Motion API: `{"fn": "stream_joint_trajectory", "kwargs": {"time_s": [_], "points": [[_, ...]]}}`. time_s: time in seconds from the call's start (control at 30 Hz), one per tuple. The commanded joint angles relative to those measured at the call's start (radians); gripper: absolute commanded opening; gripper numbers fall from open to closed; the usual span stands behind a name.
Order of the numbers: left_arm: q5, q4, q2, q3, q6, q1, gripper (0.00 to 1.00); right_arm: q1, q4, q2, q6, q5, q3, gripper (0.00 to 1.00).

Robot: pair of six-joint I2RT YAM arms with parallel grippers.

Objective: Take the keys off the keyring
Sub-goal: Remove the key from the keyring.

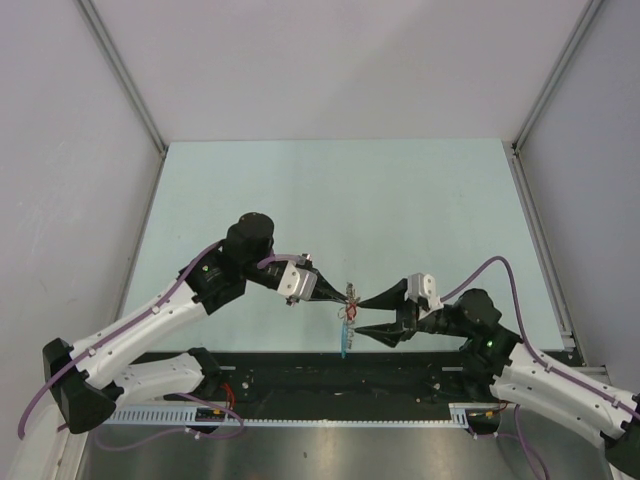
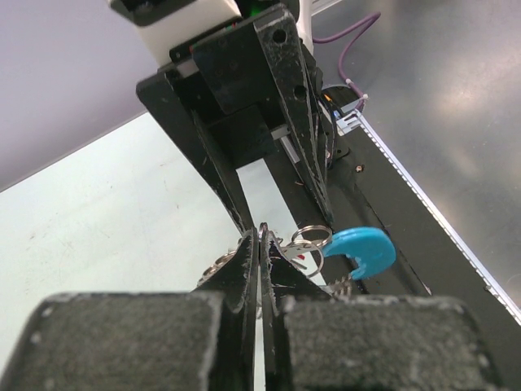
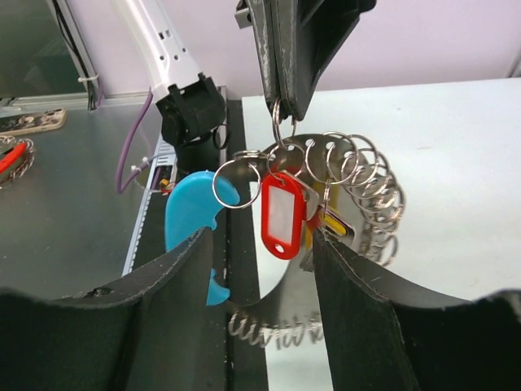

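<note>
L gripper [image 2: 260, 243] is seen shut tight, w/ one ring of the keyring [image 3: 362, 183] pinched betw. its tips. The rest of the keyring is hung straight below L gripper as a loose bunch of silvery rings. The red key [image 3: 282, 213] is suspended just under those tips, w/ the blue arc [image 3: 189, 213] dangled beside it. R gripper [image 1: 358, 314] is held opposite L gripper, jaws approx. half spread, fingers [image 3: 163, 318] placed either side of the red key; contact can't be told

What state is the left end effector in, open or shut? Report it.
Shut: the left end effector pinches the keyring, closed with no visible gap.
</note>
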Motion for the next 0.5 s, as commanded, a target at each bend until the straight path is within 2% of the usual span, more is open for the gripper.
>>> {"fn": "stream_joint_trajectory", "kwargs": {"time_s": [0.0,0.47], "points": [[0.061,0.021,-0.005,0.036,0.013,0.003,0.01,0.005,-0.024,-0.044,-0.033,0.049,0.028,0.56],[0.069,0.018,-0.007,0.035,0.011,0.003,0.00,0.000,0.053,0.040,-0.059,0.023,0.058,0.56]]}}
